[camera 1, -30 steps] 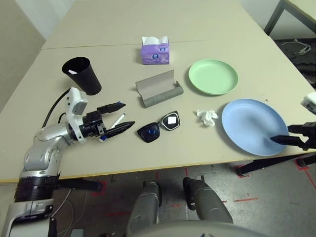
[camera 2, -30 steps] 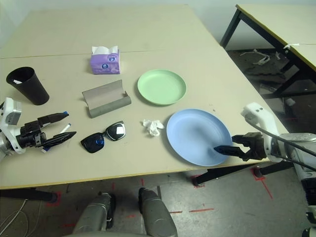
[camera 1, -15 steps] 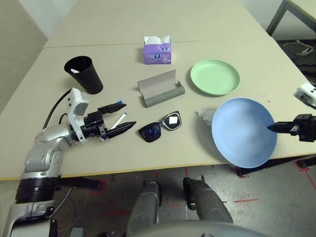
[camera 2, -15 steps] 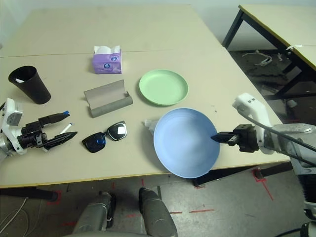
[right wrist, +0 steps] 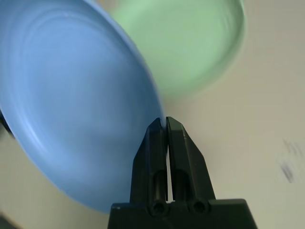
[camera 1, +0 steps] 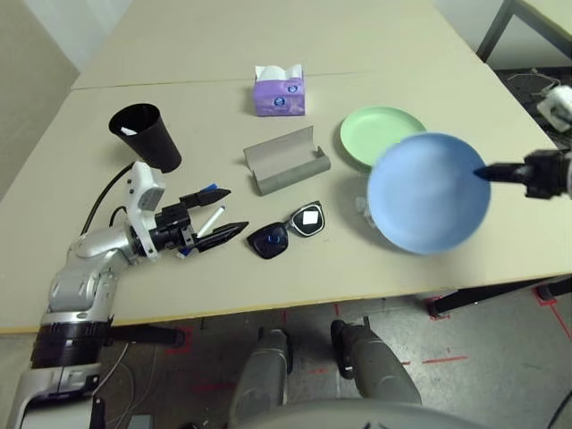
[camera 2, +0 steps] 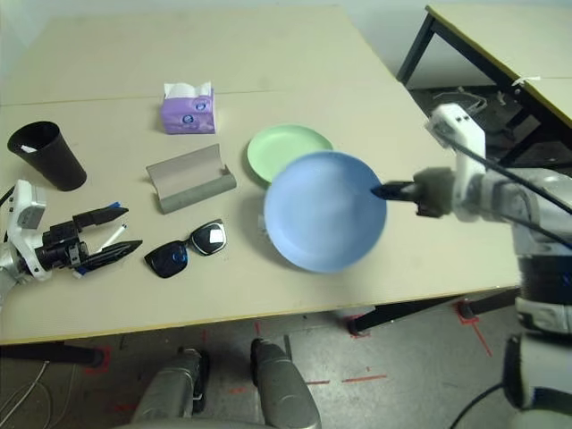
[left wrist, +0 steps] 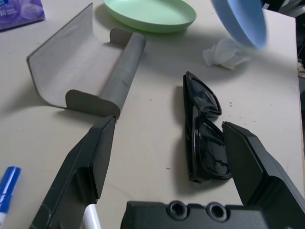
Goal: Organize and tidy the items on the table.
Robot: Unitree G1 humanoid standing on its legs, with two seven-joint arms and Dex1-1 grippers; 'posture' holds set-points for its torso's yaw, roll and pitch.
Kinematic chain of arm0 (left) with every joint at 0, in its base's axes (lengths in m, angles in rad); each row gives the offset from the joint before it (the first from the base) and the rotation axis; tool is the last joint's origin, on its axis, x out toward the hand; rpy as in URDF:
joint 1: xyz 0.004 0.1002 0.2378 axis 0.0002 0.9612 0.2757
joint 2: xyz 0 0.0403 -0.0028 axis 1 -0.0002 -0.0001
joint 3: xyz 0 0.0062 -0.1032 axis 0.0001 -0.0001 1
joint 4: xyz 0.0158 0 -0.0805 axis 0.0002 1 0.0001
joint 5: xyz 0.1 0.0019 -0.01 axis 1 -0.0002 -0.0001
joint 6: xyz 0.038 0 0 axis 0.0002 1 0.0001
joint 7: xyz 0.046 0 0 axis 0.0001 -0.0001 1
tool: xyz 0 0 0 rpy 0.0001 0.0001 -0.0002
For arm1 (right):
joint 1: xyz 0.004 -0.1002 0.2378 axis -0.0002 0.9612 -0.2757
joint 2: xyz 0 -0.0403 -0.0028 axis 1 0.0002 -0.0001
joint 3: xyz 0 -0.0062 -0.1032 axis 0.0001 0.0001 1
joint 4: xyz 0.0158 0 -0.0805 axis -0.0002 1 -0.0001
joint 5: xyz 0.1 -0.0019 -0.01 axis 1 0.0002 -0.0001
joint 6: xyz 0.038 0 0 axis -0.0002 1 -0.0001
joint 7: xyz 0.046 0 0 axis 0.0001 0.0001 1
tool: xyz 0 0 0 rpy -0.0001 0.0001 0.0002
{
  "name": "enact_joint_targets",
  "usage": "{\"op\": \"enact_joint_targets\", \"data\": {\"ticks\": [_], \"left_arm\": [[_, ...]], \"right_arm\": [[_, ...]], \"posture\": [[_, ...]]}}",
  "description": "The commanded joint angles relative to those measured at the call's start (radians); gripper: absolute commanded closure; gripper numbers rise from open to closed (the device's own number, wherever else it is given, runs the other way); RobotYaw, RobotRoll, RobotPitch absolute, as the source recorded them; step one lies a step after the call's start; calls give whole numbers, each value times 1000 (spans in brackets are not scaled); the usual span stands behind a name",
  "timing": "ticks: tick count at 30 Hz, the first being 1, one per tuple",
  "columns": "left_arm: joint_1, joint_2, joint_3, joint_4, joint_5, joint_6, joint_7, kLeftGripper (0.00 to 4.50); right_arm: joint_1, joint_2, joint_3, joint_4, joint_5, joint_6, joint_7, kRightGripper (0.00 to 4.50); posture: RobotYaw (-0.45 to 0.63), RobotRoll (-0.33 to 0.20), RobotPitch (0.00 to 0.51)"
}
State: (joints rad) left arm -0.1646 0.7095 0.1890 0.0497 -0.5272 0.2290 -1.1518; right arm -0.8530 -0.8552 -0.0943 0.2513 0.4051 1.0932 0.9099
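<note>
We note the right pincer clamped on the blue plate's rim, held tilted just short of the green plate; left pincer wide, idle.

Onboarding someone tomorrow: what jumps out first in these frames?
The blue plate, tilted in the air on the table's right side, pinched at its rim by the right pincer, right beside the green plate. Next, the left pincer gaping open low on the left, a marker lying between its fingers and sunglasses just past them.
</note>
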Motion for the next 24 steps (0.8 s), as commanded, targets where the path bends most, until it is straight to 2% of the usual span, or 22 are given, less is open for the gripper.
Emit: {"op": "enact_joint_targets", "data": {"ticks": [1,6,15,24], "left_arm": [[18,0,-8,-10,16,-4,5,0],[26,1,-5,-20,17,-7,11,0],[84,-2,14,-72,5,-2,37,0],[103,9,27,-77,3,-5,46,0]], "right_arm": [[-92,79,-31,91,-20,-1,-123,4477],[-203,176,-29,274,-82,-144,-240,4477],[-317,232,-74,612,-169,-482,-429,4477],[-308,228,-44,637,-197,-469,-377,4477]], "posture": [[-151,0,190],[-131,0,192],[-102,0,197],[-105,0,198]]}}
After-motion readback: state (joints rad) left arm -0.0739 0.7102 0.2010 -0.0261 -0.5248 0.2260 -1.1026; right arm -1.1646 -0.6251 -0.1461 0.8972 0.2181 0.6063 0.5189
